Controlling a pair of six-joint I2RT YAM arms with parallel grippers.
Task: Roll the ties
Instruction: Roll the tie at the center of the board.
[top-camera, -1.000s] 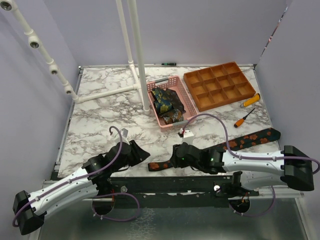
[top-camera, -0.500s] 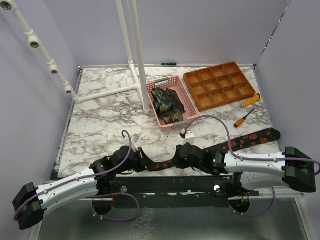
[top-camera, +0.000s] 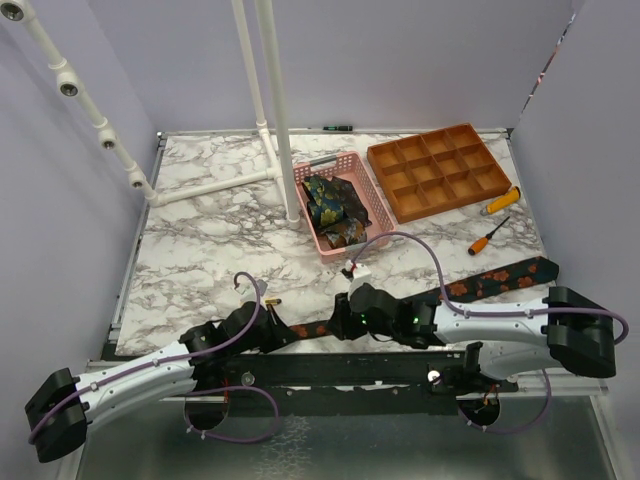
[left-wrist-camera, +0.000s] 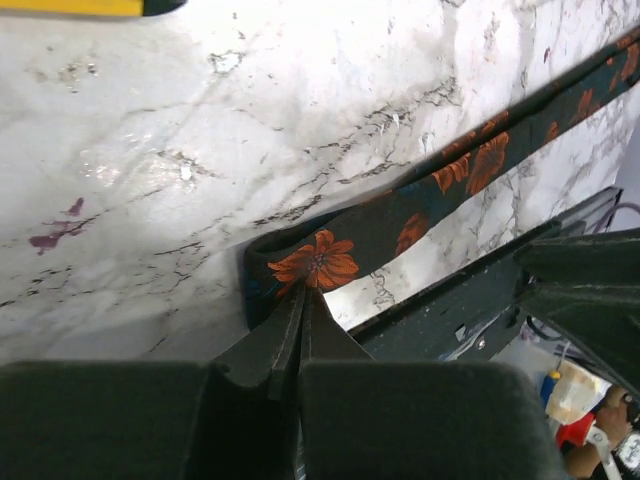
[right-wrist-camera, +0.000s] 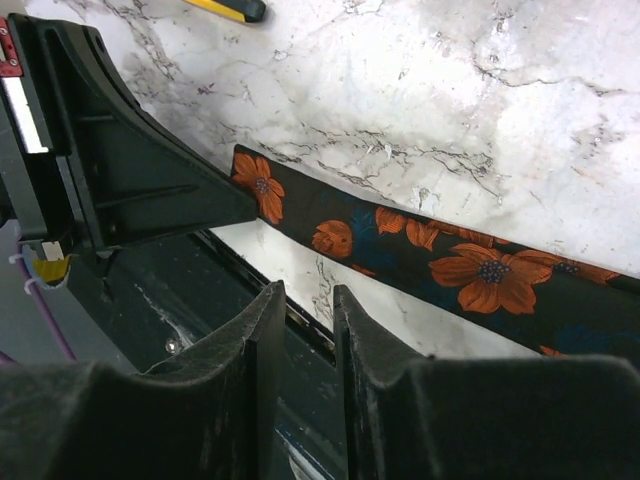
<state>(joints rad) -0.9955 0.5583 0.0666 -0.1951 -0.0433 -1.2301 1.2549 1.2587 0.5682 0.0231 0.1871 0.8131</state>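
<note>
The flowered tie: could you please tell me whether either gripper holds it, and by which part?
The left gripper pinches the flowered tie at its narrow end; the right gripper holds nothing.

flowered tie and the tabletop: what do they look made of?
Flowered tie: soft woven fabric, faint sheen, maybe silk or polyester; its end buckles limply where the left gripper pinches it. Tabletop: glossy veined marble look; glare patches, stone or laminate unclear.

The tie (top-camera: 500, 277) is dark with orange-red flowers, the desk (top-camera: 210, 240) is white marble with grey veins, the basket (top-camera: 372, 195) is pink, its ties (top-camera: 328, 205) are dark with yellow-green-blue paisley, and the tray (top-camera: 437, 172) is orange-brown.
</note>
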